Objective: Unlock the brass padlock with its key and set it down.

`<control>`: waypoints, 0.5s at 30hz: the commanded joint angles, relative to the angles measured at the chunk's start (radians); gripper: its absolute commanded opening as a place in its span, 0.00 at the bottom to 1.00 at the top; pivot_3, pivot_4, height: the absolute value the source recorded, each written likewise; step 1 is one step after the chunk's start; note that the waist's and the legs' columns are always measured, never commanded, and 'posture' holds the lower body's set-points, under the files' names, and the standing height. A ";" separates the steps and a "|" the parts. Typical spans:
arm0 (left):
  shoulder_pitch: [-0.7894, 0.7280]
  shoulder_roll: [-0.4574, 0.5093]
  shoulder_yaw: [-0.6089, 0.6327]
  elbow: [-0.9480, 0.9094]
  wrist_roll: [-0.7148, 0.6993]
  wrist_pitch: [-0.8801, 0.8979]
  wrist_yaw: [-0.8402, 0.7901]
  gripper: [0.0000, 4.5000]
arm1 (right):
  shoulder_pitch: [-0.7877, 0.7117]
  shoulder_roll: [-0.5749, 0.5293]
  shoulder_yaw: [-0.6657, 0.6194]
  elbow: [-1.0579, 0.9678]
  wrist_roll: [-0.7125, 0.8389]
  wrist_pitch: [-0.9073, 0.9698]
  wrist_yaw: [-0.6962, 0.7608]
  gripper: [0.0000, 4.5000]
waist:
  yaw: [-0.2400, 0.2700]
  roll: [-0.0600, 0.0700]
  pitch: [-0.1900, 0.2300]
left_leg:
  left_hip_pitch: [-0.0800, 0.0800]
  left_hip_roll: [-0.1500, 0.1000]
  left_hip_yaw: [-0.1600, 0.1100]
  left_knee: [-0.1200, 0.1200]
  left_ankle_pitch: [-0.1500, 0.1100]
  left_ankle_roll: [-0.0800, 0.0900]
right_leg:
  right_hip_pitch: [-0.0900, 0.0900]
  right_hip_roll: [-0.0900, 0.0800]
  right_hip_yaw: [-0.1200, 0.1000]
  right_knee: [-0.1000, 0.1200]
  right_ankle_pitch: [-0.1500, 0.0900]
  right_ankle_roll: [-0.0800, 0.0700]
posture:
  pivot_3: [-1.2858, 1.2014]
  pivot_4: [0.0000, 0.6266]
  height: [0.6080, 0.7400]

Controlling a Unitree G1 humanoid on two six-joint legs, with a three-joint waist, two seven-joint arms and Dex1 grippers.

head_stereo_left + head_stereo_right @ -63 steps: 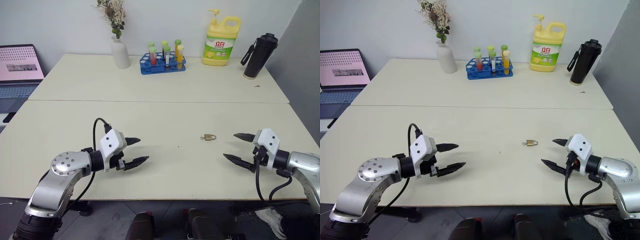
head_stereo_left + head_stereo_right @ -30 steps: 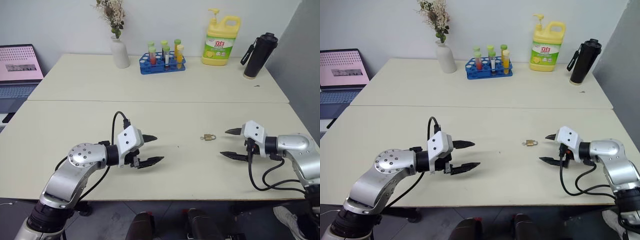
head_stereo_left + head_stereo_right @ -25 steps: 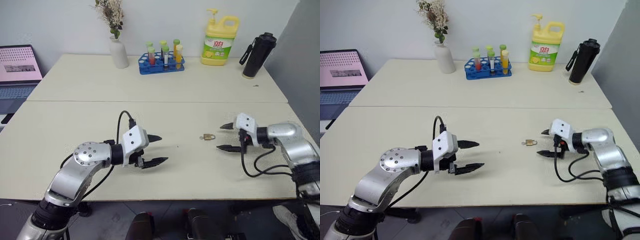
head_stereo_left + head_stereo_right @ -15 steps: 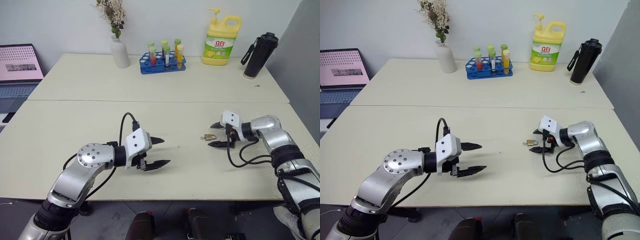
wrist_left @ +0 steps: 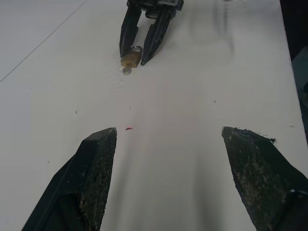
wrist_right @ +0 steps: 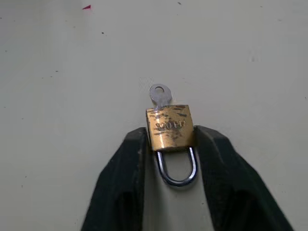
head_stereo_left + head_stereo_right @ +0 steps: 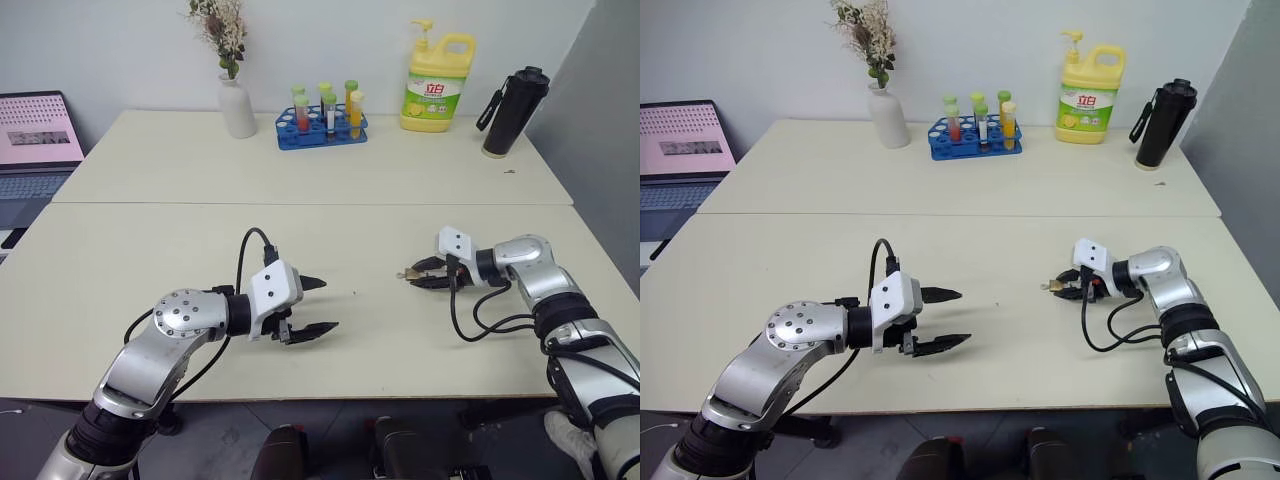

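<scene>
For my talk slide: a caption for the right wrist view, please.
Right pincer closed on the brass padlock on the table, key sticking out of its body.

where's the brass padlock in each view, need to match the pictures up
Left eye view: brass padlock right of centre, at the right end effector tips.
Right eye view: same spot, right of centre on the table.
Left wrist view: far across the table, between that end effector's two fingers.
Right wrist view: centre, fingers on its sides, key sticking out.
Shared landmark: the right end effector's black fingers.
</scene>
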 commanded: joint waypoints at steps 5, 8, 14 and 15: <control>-0.005 -0.008 0.013 0.005 0.003 -0.017 0.010 0.81 | 0.086 -0.034 -0.022 -0.163 -0.031 -0.037 -0.086 0.21 | 0.000 0.000 0.000 | 0.000 0.000 0.000 0.000 0.000 0.000 | 0.000 0.001 0.000 0.000 0.000 0.000 | 0.52 0.24 1.00; -0.010 -0.019 0.023 0.017 0.004 -0.005 0.033 0.81 | 0.156 -0.087 -0.034 -0.345 -0.066 -0.099 -0.144 0.21 | 0.004 0.001 0.001 | -0.001 0.000 0.000 0.000 0.000 0.000 | -0.001 0.001 0.000 0.000 0.000 0.000 | 0.52 0.24 1.00; -0.060 -0.050 0.019 0.039 -0.015 0.057 0.069 0.81 | 0.421 -0.169 -0.058 -0.761 -0.285 -0.231 -0.392 0.21 | 0.012 0.001 0.001 | -0.004 -0.001 -0.002 0.000 0.000 0.000 | -0.002 0.000 -0.002 -0.001 -0.001 0.001 | 0.52 0.24 1.00; -0.079 -0.058 0.017 0.047 -0.025 0.074 0.067 0.81 | 0.462 -0.187 -0.056 -0.815 -0.380 -0.299 -0.477 0.21 | 0.014 0.001 0.001 | -0.004 -0.001 -0.003 0.000 0.000 0.000 | -0.002 0.000 -0.002 -0.001 -0.001 0.001 | 0.52 0.24 1.00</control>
